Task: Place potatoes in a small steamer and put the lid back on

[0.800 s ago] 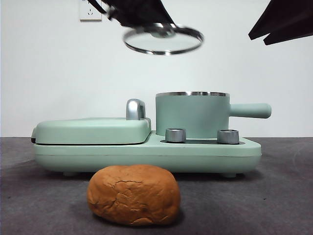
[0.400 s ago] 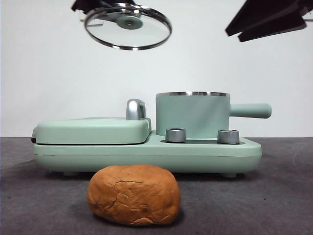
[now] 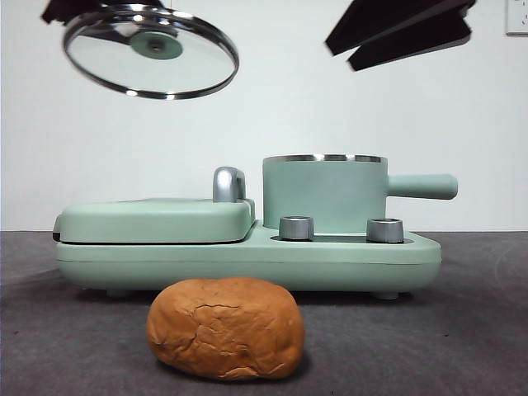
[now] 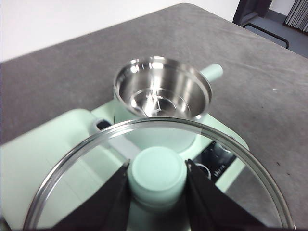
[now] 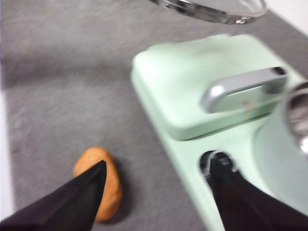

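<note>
Front view: the lid [image 3: 151, 52] hangs tilted, high above the griddle cover [image 3: 157, 219], gripped from above by the left gripper [image 3: 99, 10]. The small steamer [image 3: 325, 193] stands open on its base, well below and off to the side of the lid. The potatoes [image 3: 225, 327] sit on the table in front.

Left wrist view: the left gripper [image 4: 156, 174] pinches the lid's [image 4: 86, 192] knob [image 4: 157, 173], with the steamer's [image 4: 162, 92] steel bowl beyond.

Right wrist view: the right gripper [image 5: 156, 185] is spread wide and holds nothing, with the potatoes [image 5: 100, 182] far below, beside one jaw.
</note>
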You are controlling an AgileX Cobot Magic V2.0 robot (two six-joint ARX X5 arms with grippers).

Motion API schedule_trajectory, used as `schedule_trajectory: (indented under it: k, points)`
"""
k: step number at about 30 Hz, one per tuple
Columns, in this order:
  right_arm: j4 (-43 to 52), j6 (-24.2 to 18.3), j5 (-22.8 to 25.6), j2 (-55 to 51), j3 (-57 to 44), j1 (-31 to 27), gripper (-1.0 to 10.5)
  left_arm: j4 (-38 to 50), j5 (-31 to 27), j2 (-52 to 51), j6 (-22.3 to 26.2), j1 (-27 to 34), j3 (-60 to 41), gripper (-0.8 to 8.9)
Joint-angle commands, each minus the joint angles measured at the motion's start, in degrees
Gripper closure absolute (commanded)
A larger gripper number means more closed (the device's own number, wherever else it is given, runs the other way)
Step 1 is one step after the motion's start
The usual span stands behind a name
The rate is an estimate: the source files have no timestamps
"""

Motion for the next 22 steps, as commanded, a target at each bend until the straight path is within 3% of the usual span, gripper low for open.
schedule_trajectory:
  k: [1, 11, 22]
  points:
    - [-0.8, 2.3, 1.6, 2.7, 1.0, 3.7, 6.1, 3.6, 0.3, -2.5, -3.3, 0.4, -1.5, 8.04]
    - [0.5, 3.0, 5.6, 14.9, 1.0, 13.7, 5.7, 5.0, 0.3, -3.8, -5.2, 0.6, -1.9, 8.04]
    - [7.5, 3.0, 7.4, 26.7, 1.0, 15.6, 5.6, 4.9, 0.3, -3.8, -5.2, 0.6, -1.9, 8.04]
